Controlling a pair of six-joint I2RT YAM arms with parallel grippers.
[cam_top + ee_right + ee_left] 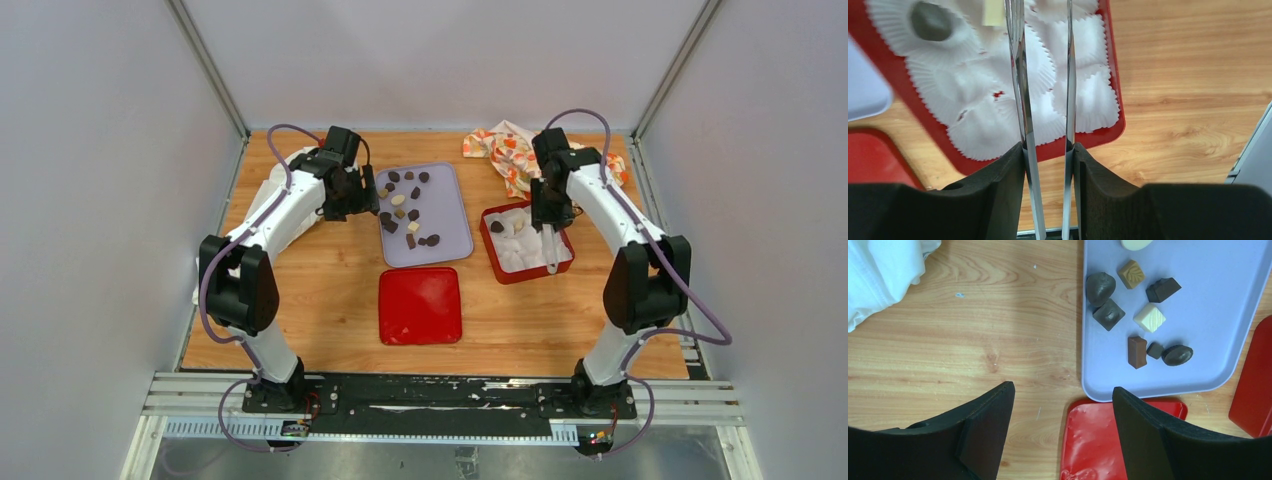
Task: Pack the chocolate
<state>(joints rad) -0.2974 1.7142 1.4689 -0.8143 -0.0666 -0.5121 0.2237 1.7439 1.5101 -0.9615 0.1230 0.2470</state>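
Here we see one wooden table (330, 300) with two arms bolted at its near edge, and on it three flat containers: one lavender tray (455, 215) toward the back centre, one red box (487, 240) to its right, and one red lid (420, 305) lying near and just in front of the tray. Two cloths sit at the back, a white cloth (270, 190) on the left under the left arm and an orange-patterned cloth (505, 150) behind the box. The left gripper (1063, 395) hangs with its fingers spread wide and nothing between them, above bare wood beside the tray's near left corner. The right gripper (1048, 147) is clamped on one pair of metal tongs (1020, 75), whose two blades run out over the box; their tips leave the wrist view, so we cannot tell whether they hold anything. The box is lined with white crinkled paper cups (978, 130), packed too closely for us to count. The chocolate (410, 241) lies mostly loose on the lavender tray, roughly fifteen pieces from above; the left wrist view shows nine of them, six dark or brown, one tan, two cream-white. Two more pieces rest in the box, one dark piece (930, 21) in a cup and one pale piece (993, 11) beside it
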